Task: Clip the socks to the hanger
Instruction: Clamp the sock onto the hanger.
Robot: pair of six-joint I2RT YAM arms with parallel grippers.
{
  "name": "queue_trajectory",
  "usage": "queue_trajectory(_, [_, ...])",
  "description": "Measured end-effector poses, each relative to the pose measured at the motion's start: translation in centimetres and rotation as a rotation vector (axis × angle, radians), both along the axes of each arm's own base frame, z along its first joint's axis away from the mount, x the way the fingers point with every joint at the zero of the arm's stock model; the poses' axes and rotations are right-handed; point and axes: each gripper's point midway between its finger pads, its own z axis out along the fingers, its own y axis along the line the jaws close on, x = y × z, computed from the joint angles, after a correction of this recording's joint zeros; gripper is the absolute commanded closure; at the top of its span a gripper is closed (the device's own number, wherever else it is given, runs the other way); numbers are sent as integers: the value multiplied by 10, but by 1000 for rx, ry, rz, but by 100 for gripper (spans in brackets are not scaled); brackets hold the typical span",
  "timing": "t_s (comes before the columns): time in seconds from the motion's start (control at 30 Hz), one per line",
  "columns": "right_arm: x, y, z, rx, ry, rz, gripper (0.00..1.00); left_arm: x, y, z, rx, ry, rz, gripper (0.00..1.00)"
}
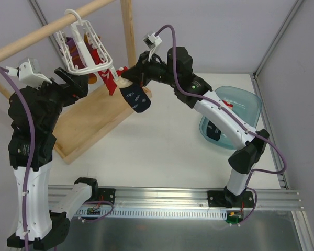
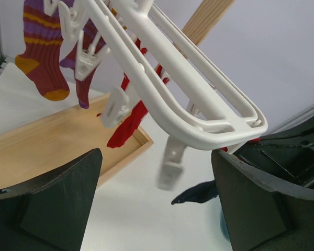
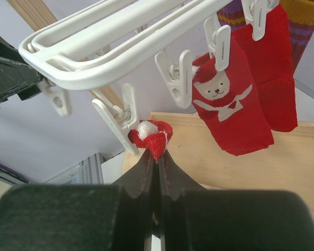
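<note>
White table [image 1: 162, 157], wood rack [image 1: 42, 31] behind. R gripper [image 3: 156, 157] pinched shut on navy sock [image 1: 136, 98] cuff, just under hanger [image 1: 86, 47] corner clip [image 3: 118, 117]; sock dangles. L gripper [image 2: 156, 157] fingers spread wide either side of hanger corner.

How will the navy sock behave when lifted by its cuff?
Probably floppy: the navy sock hangs limp below the right pincer. Likely light: a thin pinch on its cuff carries it. It may swing, hanging freely.

white grid hanger [image 1: 84, 48] — tilted, navy sock [image 1: 136, 99] dangling by red-white cuff just under its corner
</note>
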Motion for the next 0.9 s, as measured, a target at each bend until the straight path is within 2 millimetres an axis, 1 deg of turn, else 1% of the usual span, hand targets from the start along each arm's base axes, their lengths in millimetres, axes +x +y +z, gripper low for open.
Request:
queue_trajectory(0.07, [1, 0, 0, 4, 4, 4, 98, -1, 4, 1, 3, -5, 23, 14])
queue_trajectory(0.17, [1, 0, 0, 6, 10, 9, 98, -1, 6, 3, 15, -16, 27, 18])
queue_trajectory(0.27, [0, 1, 0, 7, 12, 19, 98, 2, 3, 6, 27, -33, 9, 24])
queue_trajectory(0.4, [-1, 1, 1, 10, 10, 23, 98, 10, -8, 10, 38, -51, -52, 31])
queue_trajectory(0.5, [0, 1, 2, 14, 7, 23, 98, 17, -15, 9, 40, -48, -87, 40])
queue_trajectory(0.57, [0, 1, 2, 14, 6, 22, 98, 22, -17, 6, 43, -42, -100, 44])
queue_trajectory(0.6, [0, 0, 2, 14, 7, 21, 98, 24, -19, 5, 43, -38, -107, 50])
queue_trajectory(0.67, [2, -1, 2, 14, 6, 18, 96, 27, -20, 3, 41, -36, -113, 55])
queue_trajectory(0.73, [3, -2, 2, 14, 6, 15, 95, 31, -20, 1, 38, -38, -114, 62])
queue_trajectory(0.77, [4, -2, 2, 14, 6, 12, 93, 32, -20, 1, 35, -40, -114, 64])
queue_trajectory(0.8, [5, -3, 2, 13, 6, 11, 91, 33, -20, 1, 33, -43, -113, 70])
queue_trajectory(0.83, [6, -4, 2, 11, 5, 6, 88, 33, -20, 1, 27, -46, -113, 72])
queue_trajectory(0.87, [7, -5, 1, 6, 6, -1, 81, 34, -20, 1, 23, -49, -112, 73])
queue_trajectory(0.9, [8, -6, 1, 0, 9, -6, 77, 34, -21, 2, 18, -56, -112, 73])
